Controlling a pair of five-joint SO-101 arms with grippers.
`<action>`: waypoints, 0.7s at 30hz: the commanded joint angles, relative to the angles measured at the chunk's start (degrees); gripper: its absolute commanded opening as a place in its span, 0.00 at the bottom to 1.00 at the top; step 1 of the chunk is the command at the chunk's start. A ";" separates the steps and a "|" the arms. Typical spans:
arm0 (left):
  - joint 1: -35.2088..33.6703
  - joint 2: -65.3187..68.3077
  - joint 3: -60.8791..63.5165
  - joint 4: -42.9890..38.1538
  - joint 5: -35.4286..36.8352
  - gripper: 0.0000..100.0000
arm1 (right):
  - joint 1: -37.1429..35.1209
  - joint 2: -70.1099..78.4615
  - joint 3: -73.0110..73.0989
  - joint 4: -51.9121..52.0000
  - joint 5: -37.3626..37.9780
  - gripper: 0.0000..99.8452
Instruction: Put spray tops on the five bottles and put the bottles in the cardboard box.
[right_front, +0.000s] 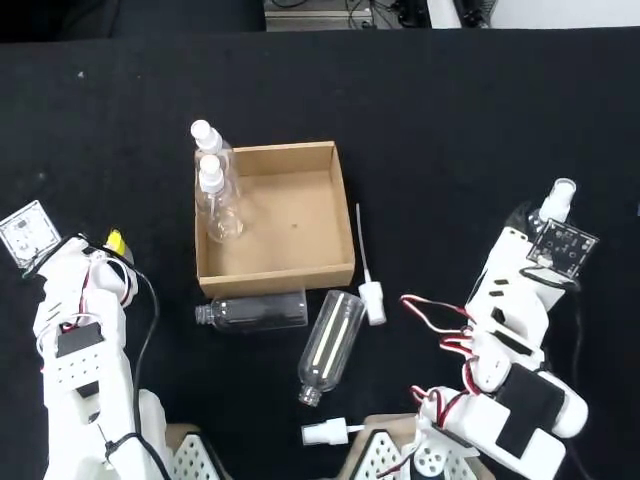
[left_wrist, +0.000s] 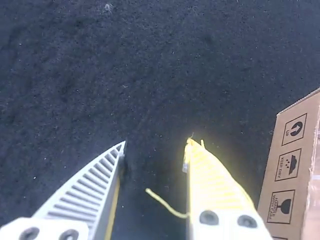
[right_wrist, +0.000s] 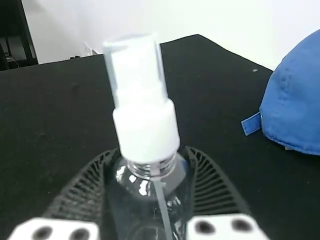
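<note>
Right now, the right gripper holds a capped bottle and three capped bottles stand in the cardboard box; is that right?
Not three. The high view shows two capped bottles standing in the cardboard box. The right gripper does hold a capped bottle.

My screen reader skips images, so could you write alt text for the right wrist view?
The right tool grips a clear bottle with a white spray top already fitted. Beyond it are the black table and a blue cap.
</note>
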 joint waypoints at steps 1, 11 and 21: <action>-0.13 -1.14 -0.57 -1.32 0.18 0.16 | 0.79 -2.33 1.63 0.26 0.35 0.18; -0.13 -1.14 -0.57 -1.32 0.18 0.16 | 0.70 -2.33 1.98 0.26 0.35 0.18; -0.13 -1.14 -0.57 -1.32 0.18 0.16 | 1.76 -2.95 1.45 -0.62 0.18 0.04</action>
